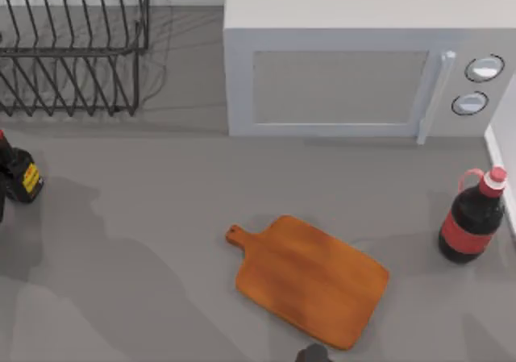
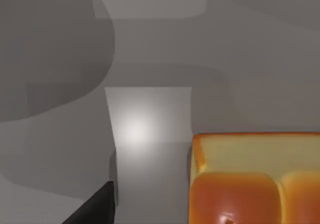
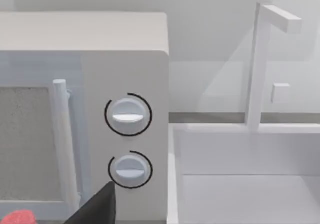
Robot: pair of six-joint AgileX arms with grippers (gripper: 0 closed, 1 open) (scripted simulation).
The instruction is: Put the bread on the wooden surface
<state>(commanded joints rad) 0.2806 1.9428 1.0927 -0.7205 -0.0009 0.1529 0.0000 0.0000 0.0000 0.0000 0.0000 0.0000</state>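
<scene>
A: Where's the bread?
B: Close under the left wrist camera, on the grey countertop, beside one dark fingertip. Whether the left gripper's fingers are spread or closed, I cannot tell.
A: And the cutting board?
B: Bare, near the table's front, right of centre, handle pointing left. A microwave stands behind, a dark red-capped bottle to the right.
A: The right gripper?
B: Faces the microwave dials; fingers, cannot tell.

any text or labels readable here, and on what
No text can be read.
Yellow label on the dark bottle at the table's left edge: marks too small to read.
Red band on the cola bottle: no lettering visible.
Microwave dials: unmarked.
</scene>
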